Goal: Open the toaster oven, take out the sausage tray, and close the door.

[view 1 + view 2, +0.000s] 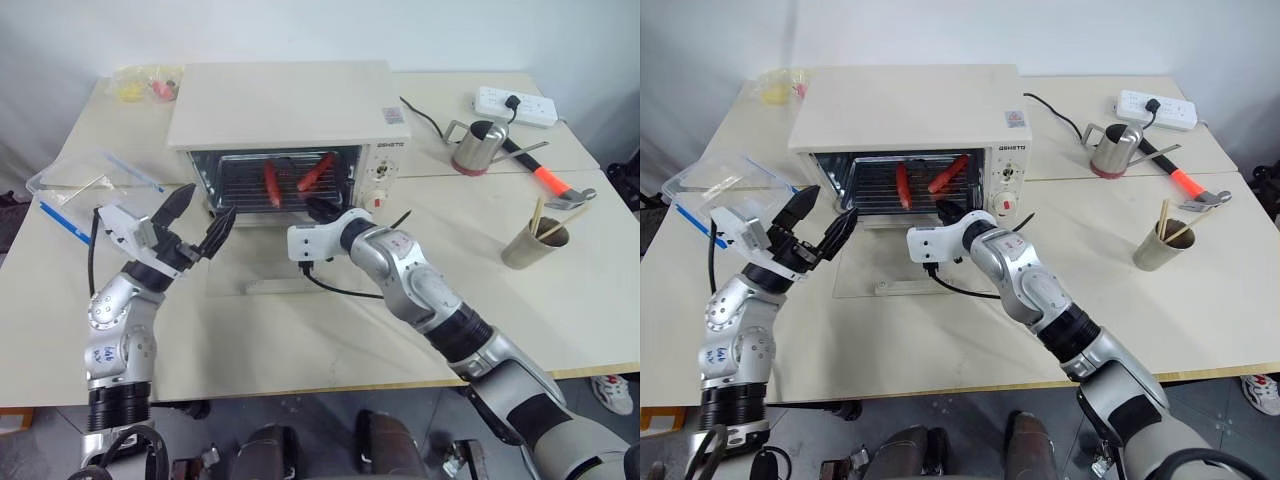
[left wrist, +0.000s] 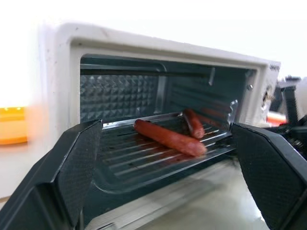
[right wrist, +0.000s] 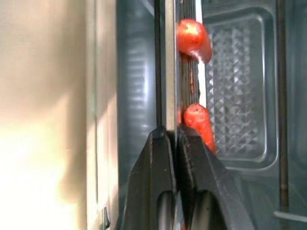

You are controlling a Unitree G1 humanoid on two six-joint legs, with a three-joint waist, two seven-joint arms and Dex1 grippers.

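Observation:
The cream-white toaster oven (image 1: 280, 105) stands at the back of the table. Its glass door (image 1: 262, 268) is folded down flat on the tabletop. Inside, the sausage tray (image 1: 238, 182) holds two red sausages (image 1: 271, 183) on its ridged rack. My right gripper (image 1: 318, 208) reaches in from the right front and is shut on the tray's front rim (image 3: 169, 72). My left gripper (image 1: 208, 205) hovers open at the oven's left front, apart from the tray. In the left wrist view its fingers (image 2: 72, 167) frame the tray (image 2: 144, 167).
A clear plastic container with a blue-edged lid (image 1: 85, 180) lies left of the oven. To the right are a metal pitcher (image 1: 478, 147), a power strip (image 1: 515, 105), a hammer (image 1: 545, 175) and a cup with sticks (image 1: 530, 242). A black cable (image 1: 335, 290) trails over the door.

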